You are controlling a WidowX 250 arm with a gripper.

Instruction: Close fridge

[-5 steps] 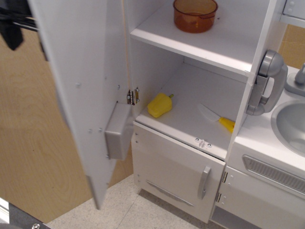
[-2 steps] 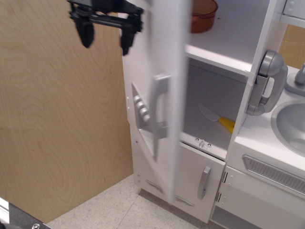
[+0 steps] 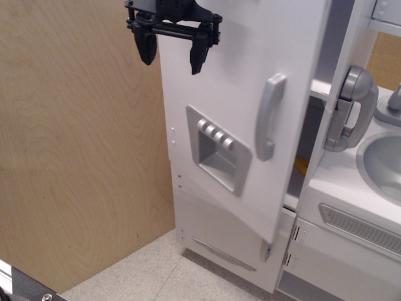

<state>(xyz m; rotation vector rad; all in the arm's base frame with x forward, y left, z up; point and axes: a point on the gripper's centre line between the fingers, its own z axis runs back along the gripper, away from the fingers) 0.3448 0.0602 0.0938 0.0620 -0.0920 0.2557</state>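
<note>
The fridge door (image 3: 250, 75) is white, with a grey vertical handle (image 3: 268, 116) and a grey four-button dispenser recess (image 3: 216, 149). It stands nearly shut, with a narrow gap left at its right edge. Through the gap a bit of white shelf (image 3: 318, 88) and something yellow (image 3: 301, 165) show. My black gripper (image 3: 172, 51) is open and empty at the top left, by the door's upper hinge-side corner. One finger (image 3: 199, 53) is in front of the door face; the other (image 3: 146, 47) is off its left edge. I cannot tell whether it touches the door.
A wooden wall panel (image 3: 75, 144) fills the left. Below the fridge door is a smaller white door (image 3: 216, 241) with a short grey handle (image 3: 265, 252). To the right are a grey toy phone (image 3: 351, 110), the sink (image 3: 382, 163) and a vent grille (image 3: 360, 229). Speckled floor (image 3: 150, 279) lies below.
The fridge door has swung from wide open to nearly shut, hiding the shelves, the orange pot and the yellow items. My gripper moved right along with it at the top.
</note>
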